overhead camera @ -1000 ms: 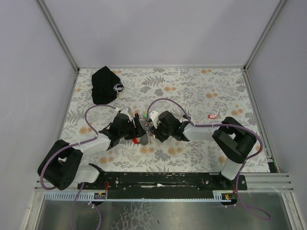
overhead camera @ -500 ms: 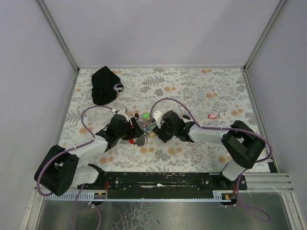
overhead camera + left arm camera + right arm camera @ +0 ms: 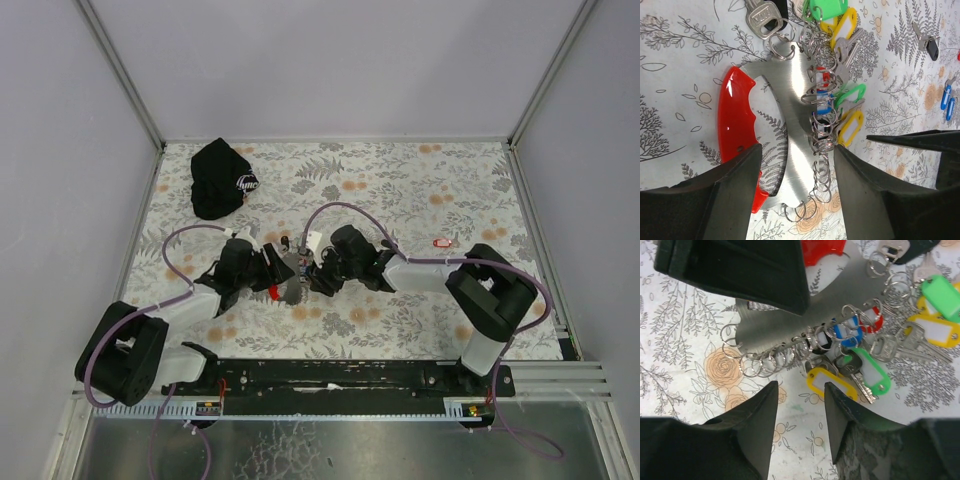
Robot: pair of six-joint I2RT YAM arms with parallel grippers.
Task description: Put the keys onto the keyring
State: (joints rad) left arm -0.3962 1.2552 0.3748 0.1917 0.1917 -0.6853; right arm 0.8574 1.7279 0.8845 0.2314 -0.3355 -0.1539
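Now the left gripper (image 3: pixel 797 155) straddles the keyring (image 3: pixel 790 95), fingers wide apart, grip uncertain; the keys (image 3: pixel 852 92) hang at its three o'clock. Right gripper (image 3: pixel 801 395), fingers apart and empty, faces them at its twelve o'clock.

- right pincer (image 3: pixel 316 272) moves left across the surface (image 3: pixel 450 180), ending closer to the left pincer (image 3: pixel 280 274)
- keyring (image 3: pixel 792 110) lies slightly further left
- left forearm is angled more steeply
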